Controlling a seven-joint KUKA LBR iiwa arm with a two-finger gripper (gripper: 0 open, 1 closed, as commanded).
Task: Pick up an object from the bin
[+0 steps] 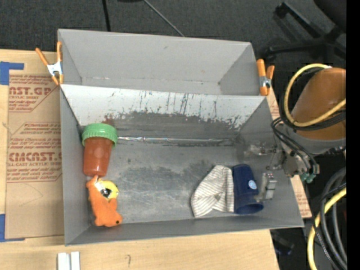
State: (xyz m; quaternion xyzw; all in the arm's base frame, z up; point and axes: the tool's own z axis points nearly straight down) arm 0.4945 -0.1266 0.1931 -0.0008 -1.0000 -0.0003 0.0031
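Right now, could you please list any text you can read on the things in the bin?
On the blue cup: a small pale mark, too small to read.
On the jar, orange toy and striped cloth: no text.

Dark floor far, pale wood near
A dark grey, carpet-like floor [197, 10] spans the far side, crossed diagonally by a thin cable [163, 17], with a thicker black cable [104, 7] to its left. Along the near edge lies a light wooden tabletop [185, 252], a small white piece [67, 259] at its left. The light is soft and even
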